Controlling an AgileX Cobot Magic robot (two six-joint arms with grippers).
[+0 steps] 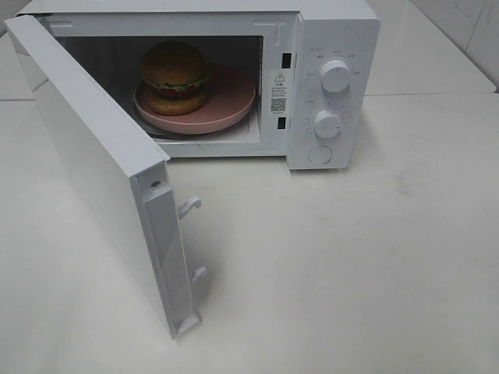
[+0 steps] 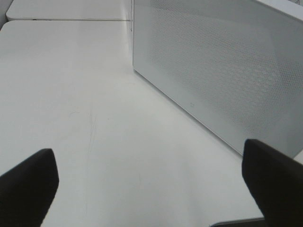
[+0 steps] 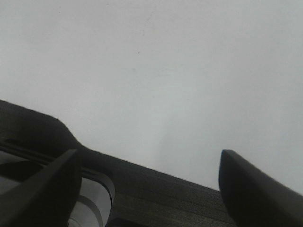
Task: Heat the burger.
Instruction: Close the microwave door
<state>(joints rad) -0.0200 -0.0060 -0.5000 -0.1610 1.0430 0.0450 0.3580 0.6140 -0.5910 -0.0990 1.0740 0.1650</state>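
The burger, with a golden-brown bun and a green lettuce edge, sits on a pink plate inside the open white microwave. The microwave's door stands swung wide toward the front left. Neither arm shows in the exterior high view. In the left wrist view my left gripper is open and holds nothing, its dark fingers apart over the bare table, with the door's perforated outer face beside it. In the right wrist view my right gripper is open and empty above the white surface.
Two round knobs and a round button are on the microwave's right panel. Two white latch hooks stick out of the door's edge. The white table stretches in front and to the right. A dark part of the robot lies below the right gripper.
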